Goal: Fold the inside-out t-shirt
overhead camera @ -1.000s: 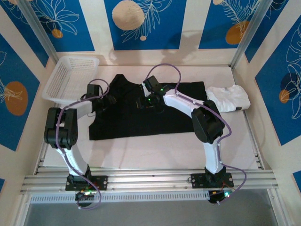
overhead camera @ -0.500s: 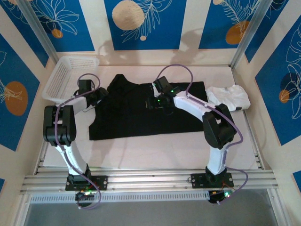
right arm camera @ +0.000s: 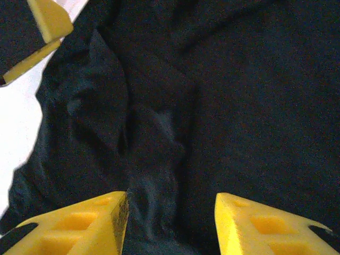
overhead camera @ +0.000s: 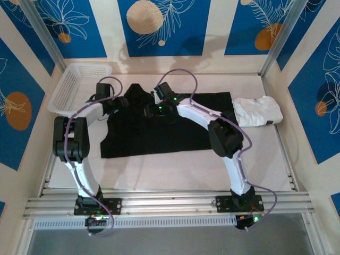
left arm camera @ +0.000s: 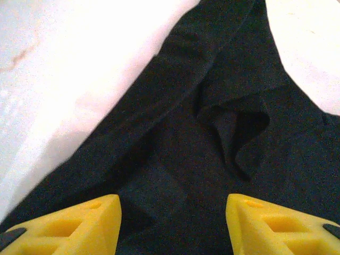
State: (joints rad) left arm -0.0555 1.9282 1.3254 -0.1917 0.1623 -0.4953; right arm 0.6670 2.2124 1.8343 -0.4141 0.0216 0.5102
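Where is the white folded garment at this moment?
In the top view, the white folded garment lies on the right side of the table, just past the right edge of the black t-shirt.

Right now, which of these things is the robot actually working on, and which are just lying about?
Part of the job: black t-shirt; left gripper and right gripper, both open over the cloth.
Just lying about: white basket; white folded garment.
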